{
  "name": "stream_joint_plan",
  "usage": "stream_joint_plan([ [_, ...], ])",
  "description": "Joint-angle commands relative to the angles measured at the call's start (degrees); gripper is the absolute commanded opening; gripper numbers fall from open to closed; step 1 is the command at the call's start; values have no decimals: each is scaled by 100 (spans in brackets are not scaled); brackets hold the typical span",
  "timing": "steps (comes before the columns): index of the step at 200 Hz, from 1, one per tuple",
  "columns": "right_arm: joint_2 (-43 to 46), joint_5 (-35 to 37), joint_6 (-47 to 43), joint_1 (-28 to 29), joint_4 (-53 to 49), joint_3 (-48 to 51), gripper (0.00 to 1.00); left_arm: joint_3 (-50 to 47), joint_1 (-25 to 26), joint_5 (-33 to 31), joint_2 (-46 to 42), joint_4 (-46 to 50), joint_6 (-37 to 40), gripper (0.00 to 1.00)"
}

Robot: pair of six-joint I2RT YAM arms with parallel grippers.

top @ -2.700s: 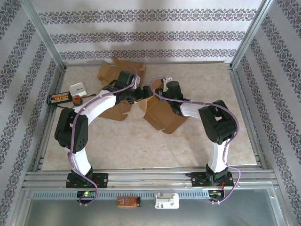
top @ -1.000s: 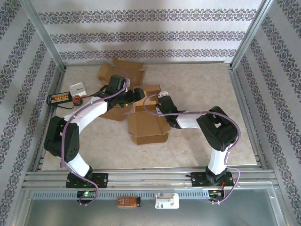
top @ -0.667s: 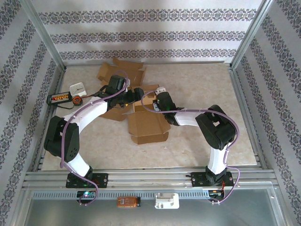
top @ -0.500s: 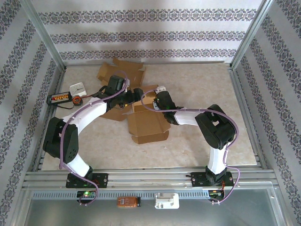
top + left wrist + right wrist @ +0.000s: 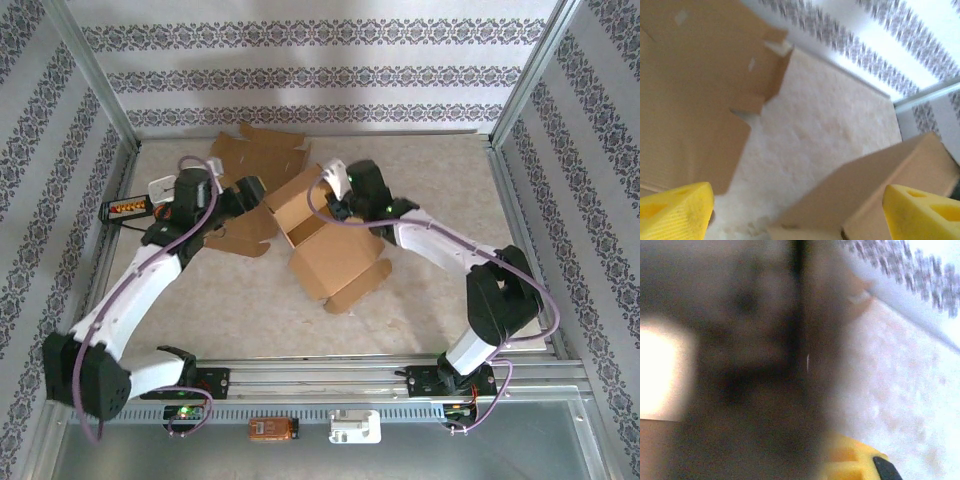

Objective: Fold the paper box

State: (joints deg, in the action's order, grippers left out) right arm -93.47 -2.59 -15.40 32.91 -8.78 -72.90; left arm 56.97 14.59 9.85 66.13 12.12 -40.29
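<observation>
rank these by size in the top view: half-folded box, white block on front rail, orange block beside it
half-folded box: clearly largest
white block: second
orange block: smallest

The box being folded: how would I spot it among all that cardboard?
Look at the pale stone-patterned table inside the metal frame. Near its middle sits the brown box, the right arm's end effector shut on its far rim. Unlike the flat cardboard sheets behind and to its left, it has raised walls and an open hollow.
</observation>
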Motion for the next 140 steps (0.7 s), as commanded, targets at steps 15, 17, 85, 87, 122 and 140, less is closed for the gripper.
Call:
stream_joint_plan([
  [15,-305,604,-3244,579,-4079,-1854,5,-315,-166,-1236,-833,170,516,87],
  [17,-337,699,-3350,606,-4172,-1924,5,-339,-167,-1274,-879,164,528,87],
  [85,-806,1221,-5590,1173,-3165,-964,9,-950,-208,-1803,-1654,-17,499,91],
  [87,-840,1227,-5626,1205,-3055,-919,9,-955,-208,-1798,-1655,-17,486,91],
  [122,-1534,1189,-5675,1631,-1668,-74,11,-1062,-207,-1621,-1572,-112,313,91],
  [140,-1770,1068,-5691,1793,-1145,265,13,-1074,-204,-1587,-1518,-131,316,91],
])
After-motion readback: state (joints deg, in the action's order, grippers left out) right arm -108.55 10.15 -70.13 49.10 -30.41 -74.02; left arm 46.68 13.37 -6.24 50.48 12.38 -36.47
